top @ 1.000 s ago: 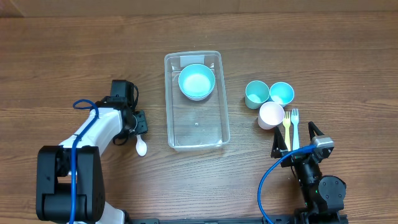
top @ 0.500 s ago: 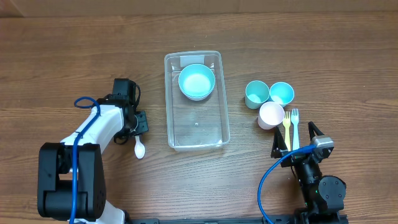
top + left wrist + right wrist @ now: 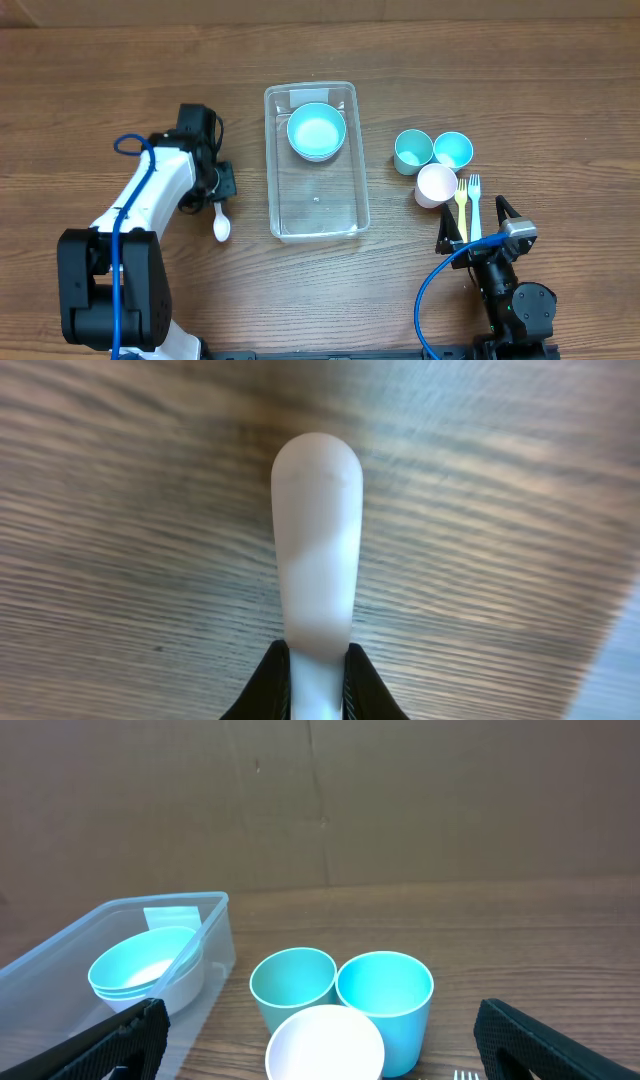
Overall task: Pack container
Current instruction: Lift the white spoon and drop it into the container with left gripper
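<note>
The clear rectangular container (image 3: 318, 208) stands in the middle of the table, with stacked light-blue bowls (image 3: 316, 132) at its far end. Left of it, my left gripper (image 3: 221, 196) is shut on the handle of a white spoon (image 3: 222, 229), bowl end toward the near edge. The left wrist view shows the spoon (image 3: 315, 550) sticking out between the black fingertips (image 3: 270, 685) above the wood. My right gripper (image 3: 474, 222) stands open near the front right, nothing between its fingers. Its wrist view shows the container (image 3: 215, 935) and bowls (image 3: 145, 970) to the left.
Right of the container stand a teal cup (image 3: 411, 150), a blue cup (image 3: 452, 150) and a white cup (image 3: 436, 185). A yellow fork (image 3: 461, 205) and a blue fork (image 3: 475, 200) lie just ahead of the right gripper. A cardboard wall backs the table.
My left gripper has shut on the spoon's handle and risen a little, lifting the spoon with it. The right arm has not moved.
</note>
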Controlling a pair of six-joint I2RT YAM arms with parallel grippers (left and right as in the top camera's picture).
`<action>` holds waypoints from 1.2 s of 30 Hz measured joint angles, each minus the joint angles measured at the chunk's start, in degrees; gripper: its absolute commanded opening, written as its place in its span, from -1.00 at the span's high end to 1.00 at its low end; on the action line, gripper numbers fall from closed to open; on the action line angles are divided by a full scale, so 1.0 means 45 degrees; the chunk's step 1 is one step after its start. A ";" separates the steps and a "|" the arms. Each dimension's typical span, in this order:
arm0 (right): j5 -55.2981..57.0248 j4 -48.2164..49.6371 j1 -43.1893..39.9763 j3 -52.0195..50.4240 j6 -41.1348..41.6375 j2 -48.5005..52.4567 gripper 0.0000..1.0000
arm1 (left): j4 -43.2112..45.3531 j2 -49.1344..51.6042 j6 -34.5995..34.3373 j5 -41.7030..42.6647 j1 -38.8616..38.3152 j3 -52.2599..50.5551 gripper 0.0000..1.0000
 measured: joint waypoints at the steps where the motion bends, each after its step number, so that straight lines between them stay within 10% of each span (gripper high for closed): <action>1: 0.0000 -0.0005 0.0000 0.0000 -0.0005 0.0000 -1.00 | -0.0238 0.0000 -0.0005 -0.0005 0.0000 0.0287 0.79; 16: 0.0000 -0.0005 0.0000 0.0000 -0.0005 0.0000 -1.00 | -0.3283 0.0053 -0.0005 -0.0005 -0.1603 0.6824 0.72; 36: 0.0000 -0.0005 0.0000 0.0000 0.0000 0.0000 -1.00 | -0.2613 0.1851 -0.1486 0.0000 -0.5251 0.7091 0.74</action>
